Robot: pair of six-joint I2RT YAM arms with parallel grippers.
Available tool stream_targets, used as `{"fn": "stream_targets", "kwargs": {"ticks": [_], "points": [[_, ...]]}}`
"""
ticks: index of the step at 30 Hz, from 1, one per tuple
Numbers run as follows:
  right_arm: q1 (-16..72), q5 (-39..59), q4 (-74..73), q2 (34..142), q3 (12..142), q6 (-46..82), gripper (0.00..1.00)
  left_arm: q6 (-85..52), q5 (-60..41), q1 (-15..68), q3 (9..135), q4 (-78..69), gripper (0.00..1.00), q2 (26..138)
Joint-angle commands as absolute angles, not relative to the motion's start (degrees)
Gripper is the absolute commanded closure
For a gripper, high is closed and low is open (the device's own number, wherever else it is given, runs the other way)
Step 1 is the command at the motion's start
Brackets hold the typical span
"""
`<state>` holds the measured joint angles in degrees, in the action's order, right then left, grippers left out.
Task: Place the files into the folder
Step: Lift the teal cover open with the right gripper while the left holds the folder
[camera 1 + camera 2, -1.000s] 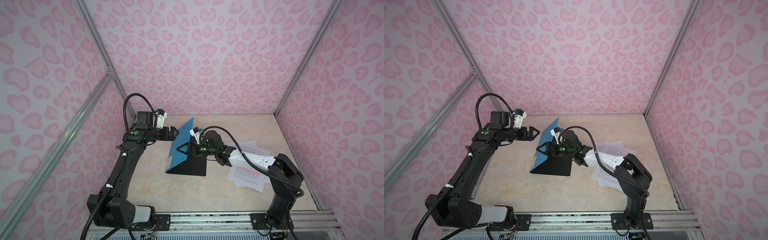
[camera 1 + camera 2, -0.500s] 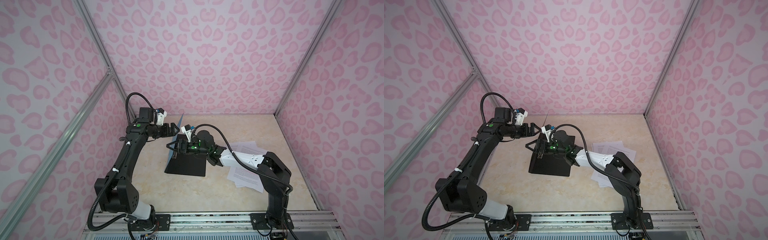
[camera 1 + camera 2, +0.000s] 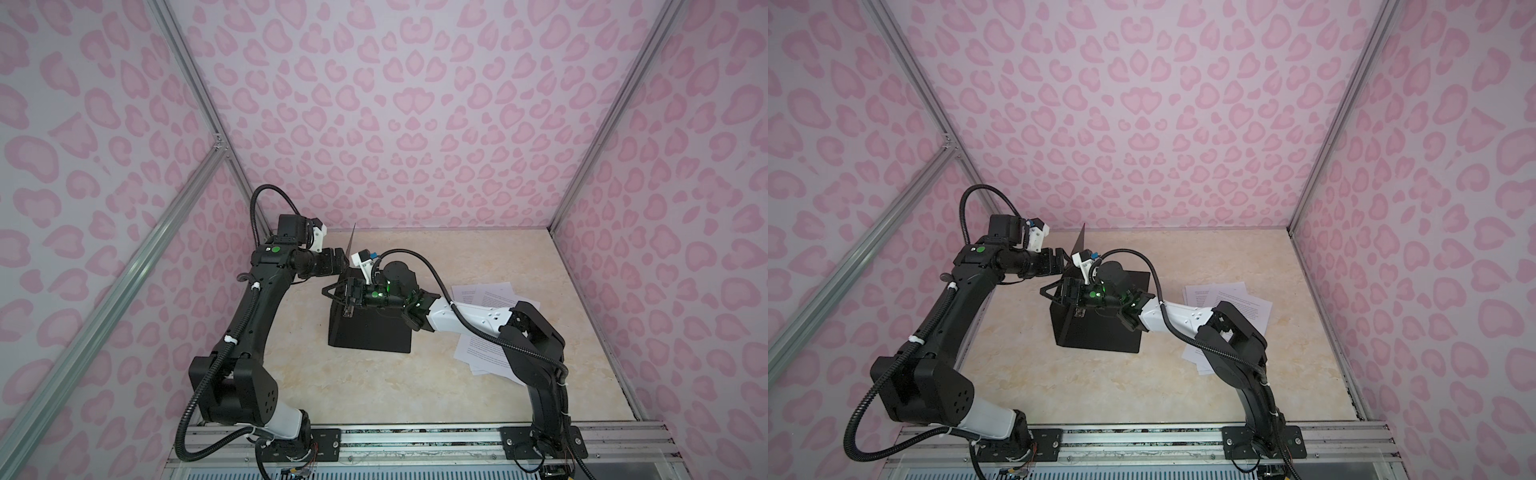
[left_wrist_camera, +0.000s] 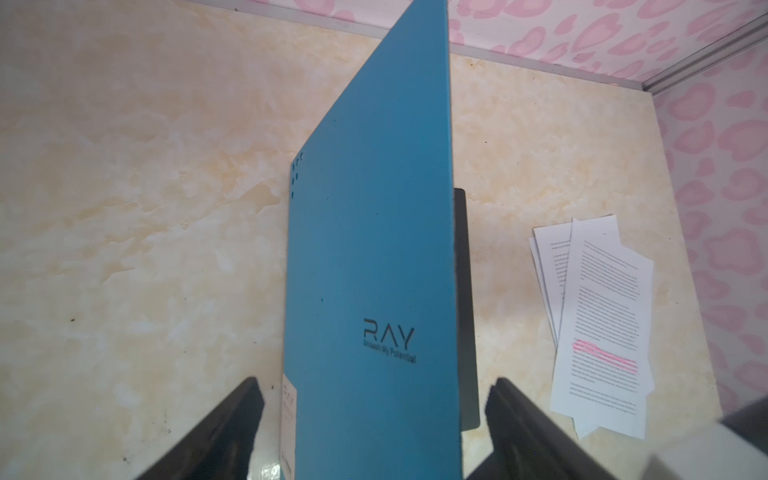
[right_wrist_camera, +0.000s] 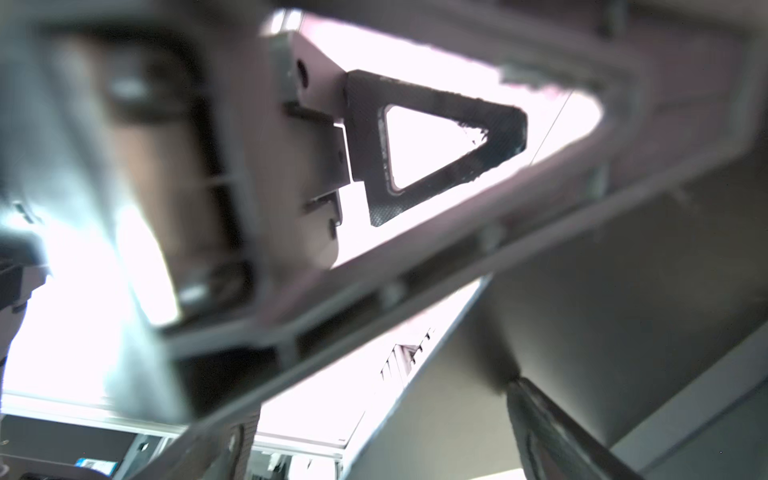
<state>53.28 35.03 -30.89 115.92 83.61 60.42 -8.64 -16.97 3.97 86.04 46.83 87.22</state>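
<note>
Folder [image 3: 370, 332] on table [image 3: 374, 386] centre, cover [image 4: 374, 249] upright along left side; files [image 3: 478, 353] right of it.

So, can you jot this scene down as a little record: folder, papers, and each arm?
Folder: open, black inside flat on the table, blue cover standing nearly upright
Files: loose sheets fanned on the table, right of the folder in both top views; none inside
Left end effector: open, fingers either side of the cover, gaps showing
Right end effector: open, beside the raised cover above the black inside; contact unclear
Stage: files not yet loaded
</note>
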Motion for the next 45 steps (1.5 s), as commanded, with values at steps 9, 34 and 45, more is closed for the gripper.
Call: {"fn": "stream_targets", "kwargs": {"ticks": [9, 34, 45], "points": [[53.4, 36.8, -33.9, 116.9, 84.0, 61.1, 0.05, -6.7, -7.3, 3.4, 86.3, 48.3, 0.39, 87.4], [53.5, 15.7, -5.8, 95.7, 55.8, 46.5, 0.06, -3.9, -11.5, 1.1, 85.5, 53.8, 0.93, 89.3], [53.9, 6.8, 0.4, 89.5, 49.7, 46.8, 0.08, -6.8, -19.6, 0.8, 82.6, 55.2, 0.97, 87.5]]}}
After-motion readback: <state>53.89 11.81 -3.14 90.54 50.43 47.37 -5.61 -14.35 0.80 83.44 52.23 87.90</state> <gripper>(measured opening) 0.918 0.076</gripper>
